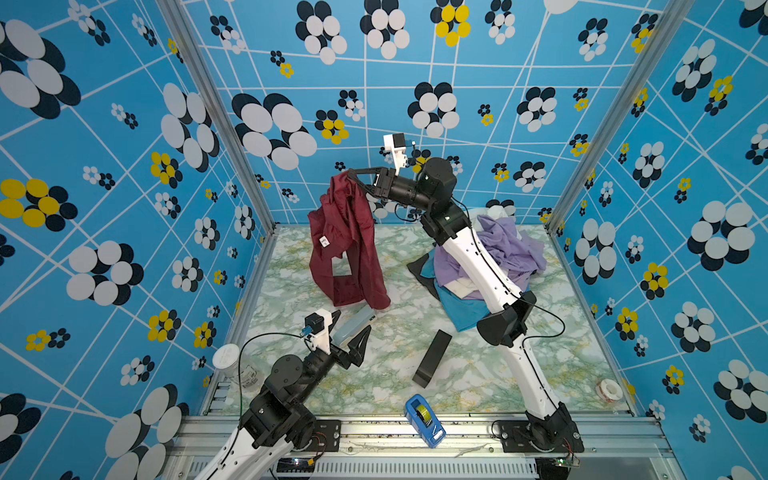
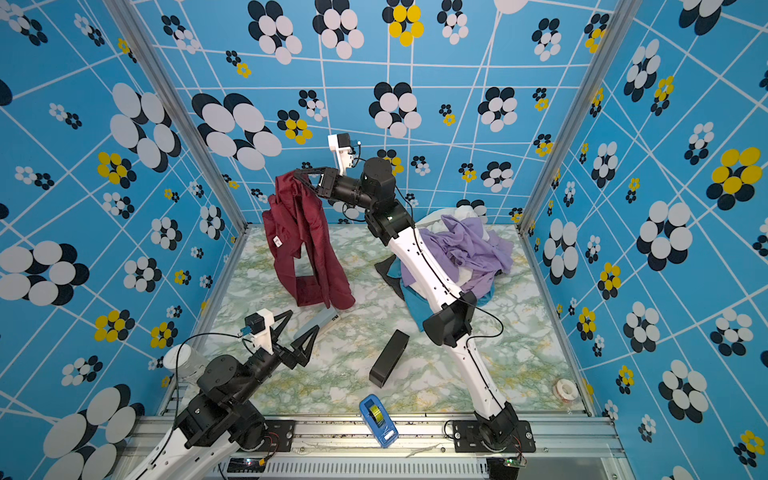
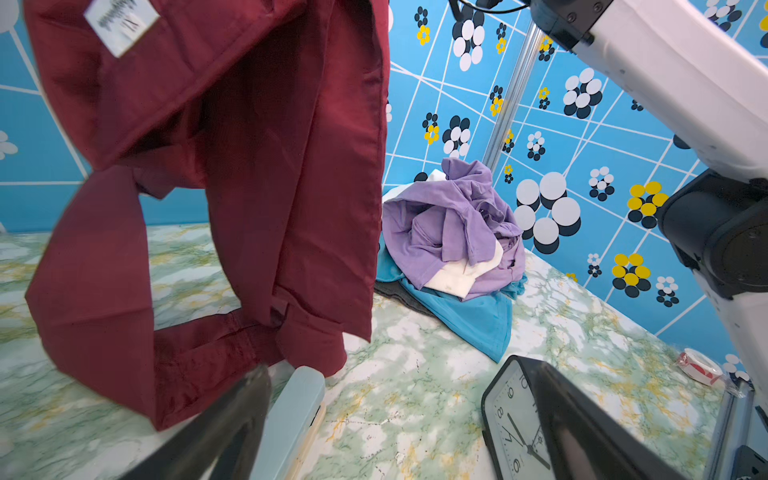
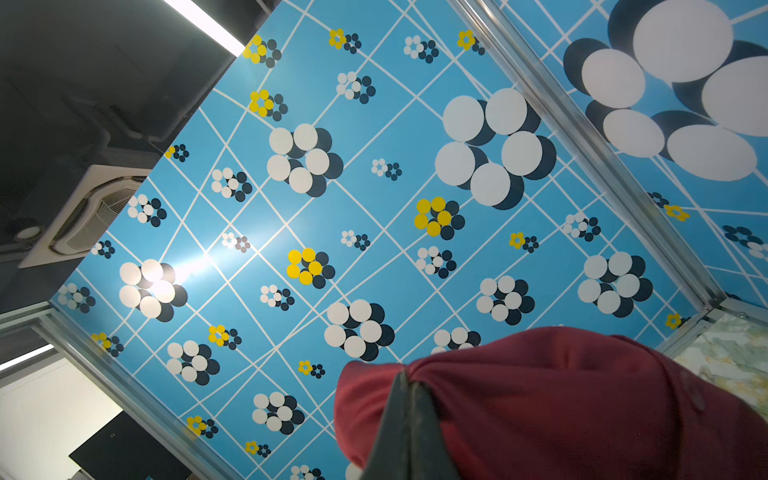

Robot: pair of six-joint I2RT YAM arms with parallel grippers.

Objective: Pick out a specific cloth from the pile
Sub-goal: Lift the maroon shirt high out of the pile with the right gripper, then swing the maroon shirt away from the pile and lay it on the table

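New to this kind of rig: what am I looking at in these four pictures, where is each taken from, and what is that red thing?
This is a two-armed robot mounted at the front edge of a marbled table inside a patterned booth. Two pictures look down from overhead and are nearly alike; the other two come from a camera on each arm's wrist. The right claw is shut on a maroon shirt, held up apart from the pile of lavender, white and teal clothes. The left claw is open and empty. Also on the table: a black clock, a blue tape dispenser and a pale blue case.
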